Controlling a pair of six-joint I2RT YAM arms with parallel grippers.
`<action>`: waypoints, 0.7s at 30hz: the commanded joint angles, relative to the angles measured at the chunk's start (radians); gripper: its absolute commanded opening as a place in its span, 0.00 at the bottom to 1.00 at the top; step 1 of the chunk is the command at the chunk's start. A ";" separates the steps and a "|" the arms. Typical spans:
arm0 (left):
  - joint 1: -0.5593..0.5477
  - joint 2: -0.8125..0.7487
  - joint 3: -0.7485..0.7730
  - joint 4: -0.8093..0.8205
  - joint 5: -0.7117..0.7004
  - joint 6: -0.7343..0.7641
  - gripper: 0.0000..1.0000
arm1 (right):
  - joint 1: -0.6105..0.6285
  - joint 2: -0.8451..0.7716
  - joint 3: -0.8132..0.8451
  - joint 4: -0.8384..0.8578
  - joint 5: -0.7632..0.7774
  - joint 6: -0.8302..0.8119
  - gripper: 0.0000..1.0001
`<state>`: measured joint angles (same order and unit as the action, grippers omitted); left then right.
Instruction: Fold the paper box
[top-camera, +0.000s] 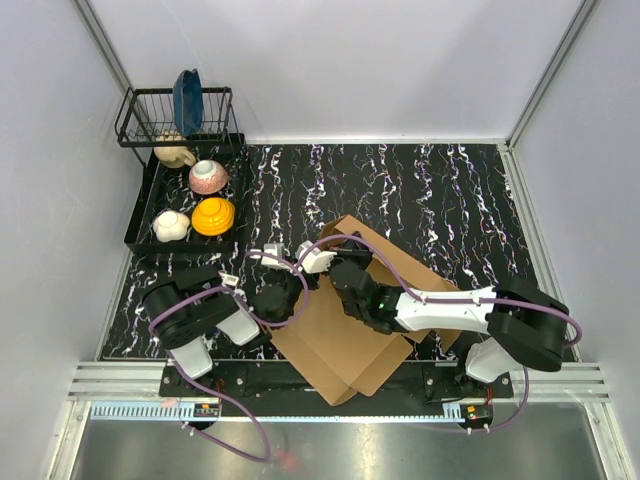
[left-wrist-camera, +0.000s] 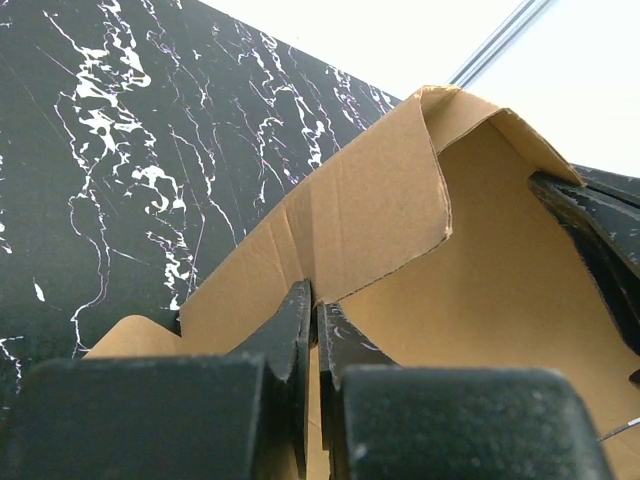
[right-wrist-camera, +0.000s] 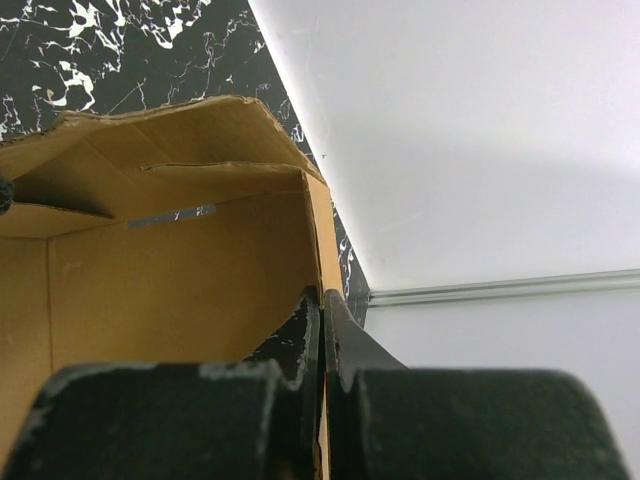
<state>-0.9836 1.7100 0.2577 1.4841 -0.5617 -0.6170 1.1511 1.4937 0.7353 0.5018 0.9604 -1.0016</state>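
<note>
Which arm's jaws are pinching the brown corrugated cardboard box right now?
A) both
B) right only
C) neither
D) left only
A: in each wrist view a wall of the brown corrugated cardboard box runs down between that arm's closed jaws.

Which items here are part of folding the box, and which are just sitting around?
In use: paper box, left hand, right hand, both pinching its walls.
Idle: orange bowl, pink bowl, black tray, wire basket.
</note>
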 joint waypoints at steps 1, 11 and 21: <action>-0.033 0.051 -0.028 0.182 0.060 -0.041 0.00 | 0.010 0.053 -0.048 0.003 -0.006 0.020 0.00; -0.035 -0.004 -0.029 0.182 0.092 -0.082 0.05 | 0.009 0.066 -0.065 0.034 0.026 0.001 0.00; -0.079 0.037 0.066 0.182 0.151 -0.073 0.14 | 0.010 0.045 -0.073 0.012 0.024 0.007 0.00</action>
<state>-1.0313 1.6958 0.2916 1.4361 -0.5240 -0.6647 1.1572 1.5234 0.7013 0.5976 1.0153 -1.0626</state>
